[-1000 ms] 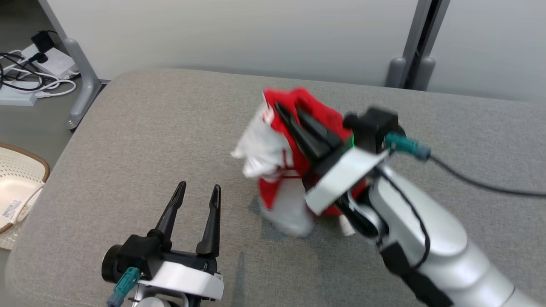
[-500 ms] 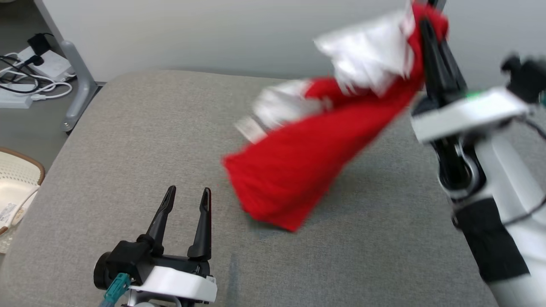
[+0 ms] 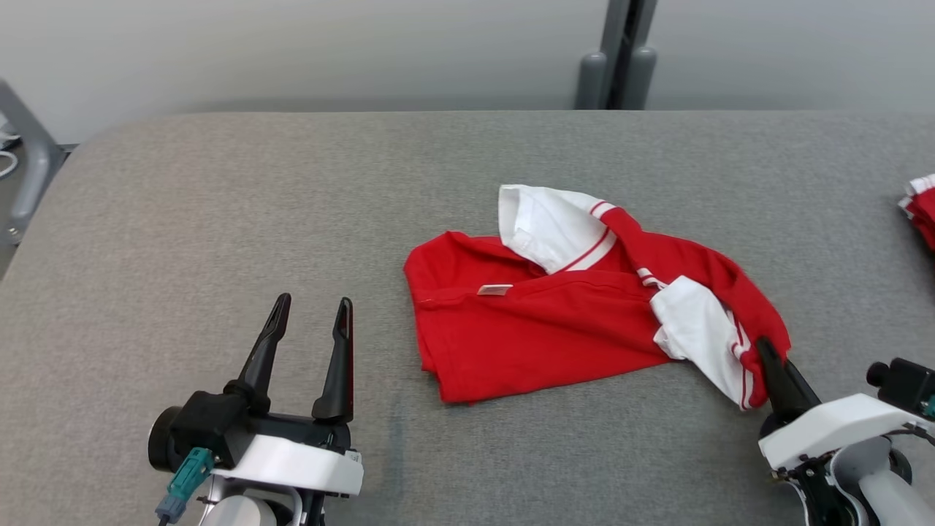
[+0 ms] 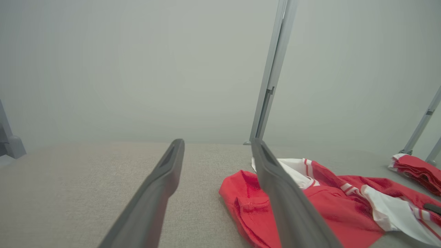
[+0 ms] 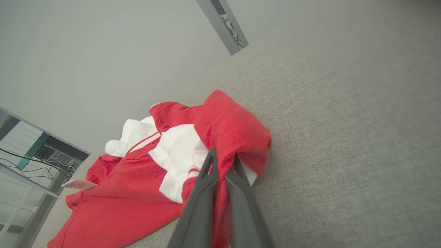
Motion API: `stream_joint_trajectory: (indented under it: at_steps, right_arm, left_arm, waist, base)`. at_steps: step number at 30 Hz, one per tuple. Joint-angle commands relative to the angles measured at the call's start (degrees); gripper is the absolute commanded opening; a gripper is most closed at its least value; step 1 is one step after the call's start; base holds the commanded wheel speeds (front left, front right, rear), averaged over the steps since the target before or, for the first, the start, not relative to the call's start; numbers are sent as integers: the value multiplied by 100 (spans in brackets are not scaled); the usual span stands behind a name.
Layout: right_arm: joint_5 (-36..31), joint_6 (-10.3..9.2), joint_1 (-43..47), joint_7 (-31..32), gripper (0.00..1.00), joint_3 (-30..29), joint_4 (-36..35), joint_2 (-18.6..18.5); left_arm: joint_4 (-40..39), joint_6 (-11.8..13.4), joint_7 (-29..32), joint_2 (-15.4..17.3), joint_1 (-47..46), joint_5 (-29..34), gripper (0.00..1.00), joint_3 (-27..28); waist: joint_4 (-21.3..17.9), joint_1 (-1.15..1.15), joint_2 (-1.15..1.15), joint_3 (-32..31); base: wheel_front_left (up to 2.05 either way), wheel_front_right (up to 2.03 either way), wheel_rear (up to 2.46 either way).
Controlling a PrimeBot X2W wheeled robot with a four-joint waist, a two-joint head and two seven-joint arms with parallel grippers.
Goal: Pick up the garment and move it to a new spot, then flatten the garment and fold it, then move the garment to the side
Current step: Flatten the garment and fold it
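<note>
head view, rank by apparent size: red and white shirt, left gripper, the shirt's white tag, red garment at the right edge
1. red and white shirt
2. left gripper, nearer the camera, so it looks bigger than it is
3. red garment at the right edge, cut off by the frame
4. white tag

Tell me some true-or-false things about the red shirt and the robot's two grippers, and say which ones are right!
1. The red and white shirt lies on the grey table. True.
2. The left gripper has its jaws shut on the shirt. False: its jaws are open with nothing between them, and it is apart from the shirt.
3. The right gripper has its jaws closed on an edge of the shirt. True.
4. The shirt is folded into a neat square. False: it is rumpled, with white sleeves flopped across the red body.
5. A second red garment lies at the table's right edge. True.
</note>
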Motion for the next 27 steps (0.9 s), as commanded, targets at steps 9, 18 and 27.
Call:
stream_joint_trajectory:
  at_steps: [9,18,27]
  right_arm:
    - [-1048,1,-164,-346,100,-764,245,-91]
    - [-2629,0,27,-584,100,-565,-1076,48]
    - [-3362,0,393,-605,100,-370,-1589,368]
  left_arm:
    - [48,-64,-15,25,-50,88,100,-1]
    - [-1,-50,-15,19,42,65,100,-83]
    - [-69,-46,-15,20,155,74,100,-155]
  waist:
    - [-323,0,0,-85]
    - [-269,0,0,-305]
    - [-96,0,0,-415]
  base:
    - [0,0,0]
    - [0,0,0]
    - [0,0,0]
